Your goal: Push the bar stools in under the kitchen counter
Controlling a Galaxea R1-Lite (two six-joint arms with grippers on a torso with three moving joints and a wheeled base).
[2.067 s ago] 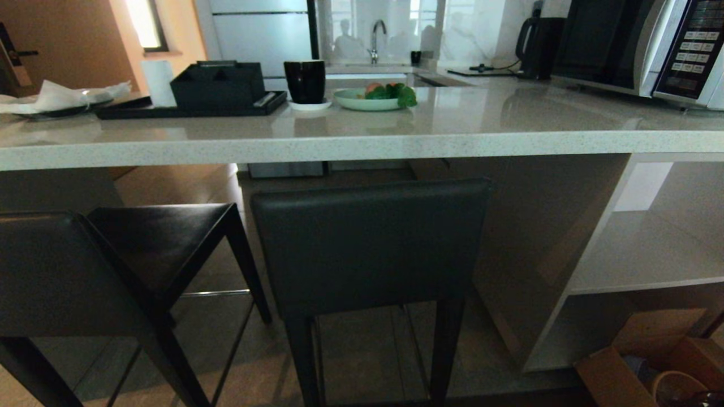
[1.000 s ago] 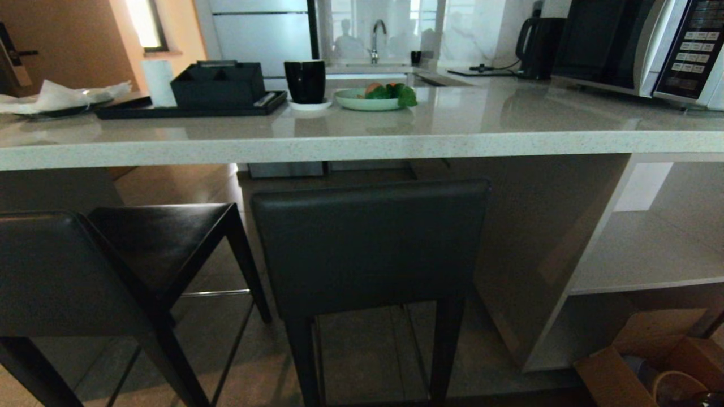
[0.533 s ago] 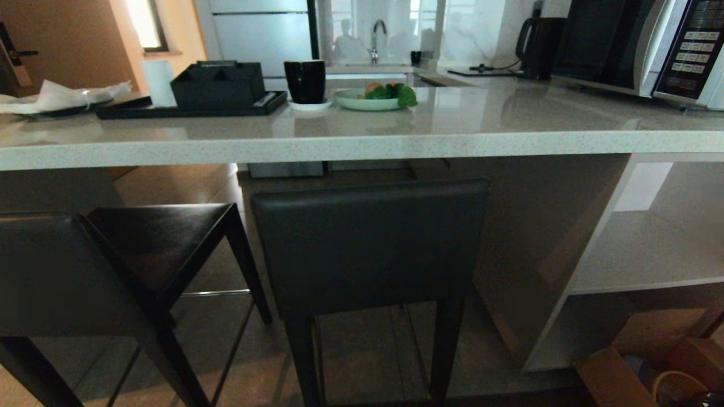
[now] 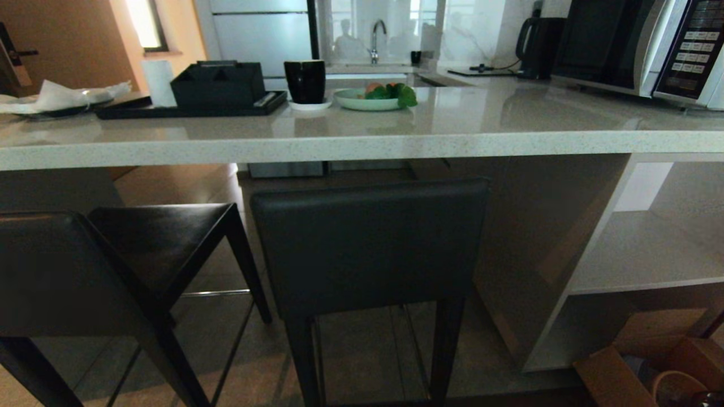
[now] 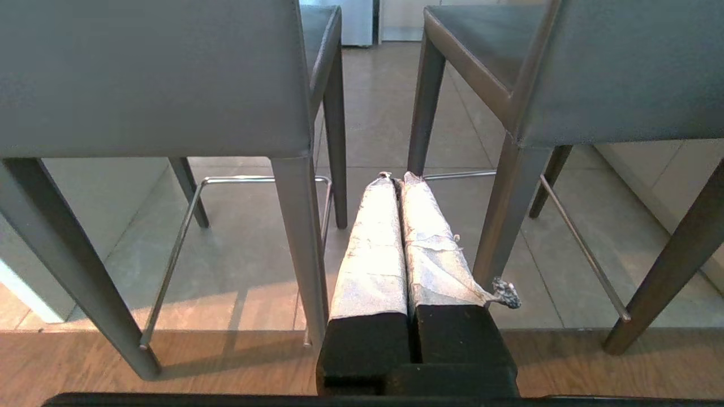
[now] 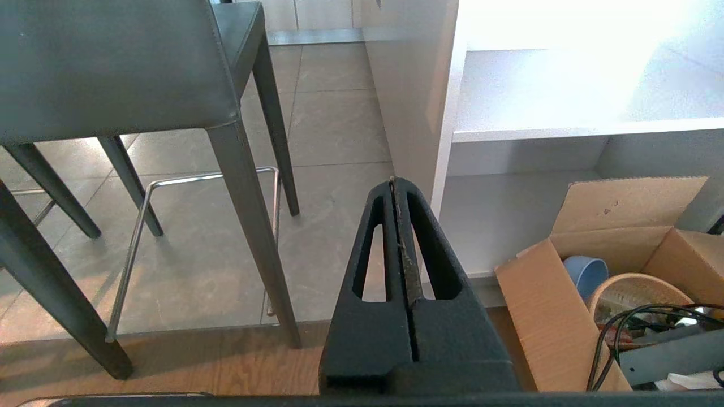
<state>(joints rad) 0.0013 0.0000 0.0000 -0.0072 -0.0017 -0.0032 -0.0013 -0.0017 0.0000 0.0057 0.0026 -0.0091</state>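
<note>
Two dark bar stools stand before the kitchen counter (image 4: 362, 144). One stool (image 4: 370, 249) faces me squarely in the middle, its padded back just below the slab's edge. The other stool (image 4: 73, 271) is at the left, square to the counter, its seat half under the slab. Neither arm shows in the head view. My left gripper (image 5: 396, 178) hangs low, shut and empty, pointing at the gap between the two stools (image 5: 153, 79) (image 5: 611, 73). My right gripper (image 6: 394, 182) is shut and empty too, between the middle stool (image 6: 113, 62) and the counter's side panel (image 6: 416, 96).
On the counter stand a black tray with a box (image 4: 218, 85), a black cup (image 4: 305, 81), a plate of food (image 4: 373, 97), a kettle (image 4: 537, 45) and a microwave (image 4: 639, 48). Open shelves (image 4: 645, 249) lie at the right, with a cardboard box (image 6: 611, 282) of clutter on the floor.
</note>
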